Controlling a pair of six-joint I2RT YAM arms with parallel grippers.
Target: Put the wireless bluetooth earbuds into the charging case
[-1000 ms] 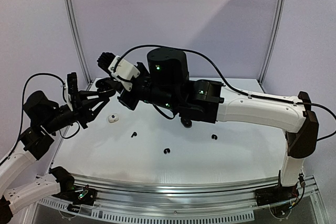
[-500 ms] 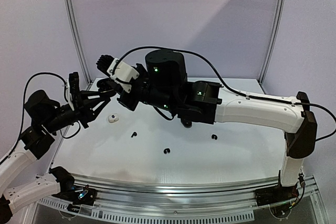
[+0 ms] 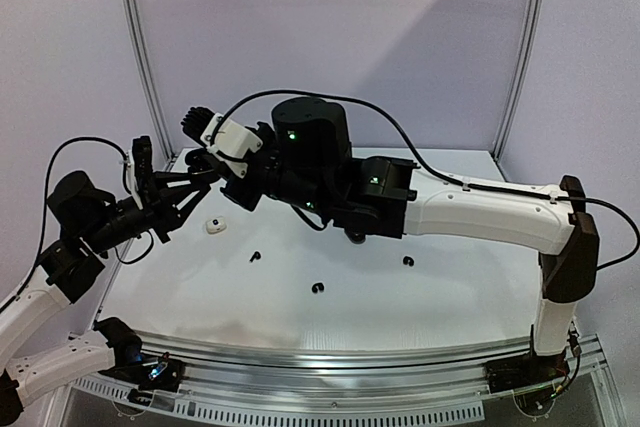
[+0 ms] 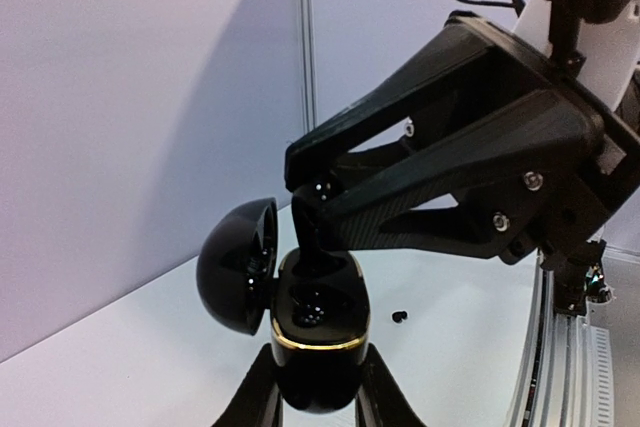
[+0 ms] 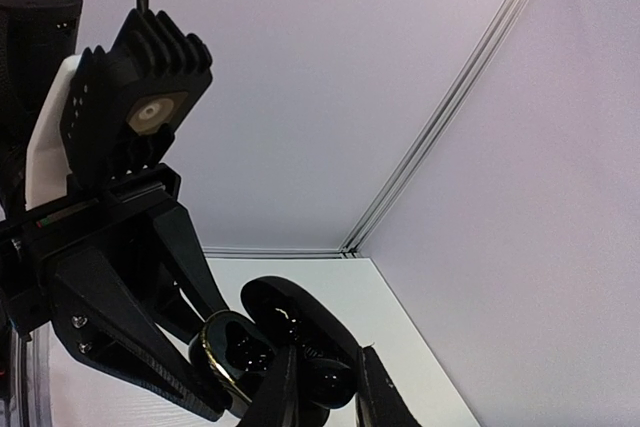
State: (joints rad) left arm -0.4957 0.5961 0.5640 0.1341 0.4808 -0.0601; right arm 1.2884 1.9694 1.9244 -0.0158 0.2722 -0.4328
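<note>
1. The left gripper (image 4: 318,372) is clamping a glossy black case (image 4: 318,332) by its lower half, one finger on each side. It's holding the case on its side in the air above the far left part of the table (image 3: 400,317).
2. The case's lid (image 4: 238,267) is hanging open, flipped off to one side, so the gold-rimmed top and the wells inside are showing.
3. The right gripper (image 4: 305,197) is leaning in from the right. Its fingers are pinched nearly together on what looks like a small black earbud (image 4: 318,247).
4. That earbud is pointing into one of the wells and touching the case. I can't tell whether it's sitting all the way in.
5. Other black earbuds (image 3: 319,289) are lying well apart on the middle of the table.
6. A small white case (image 3: 213,226) is lying on the left side of the table, below where the two grippers are meeting.
</note>
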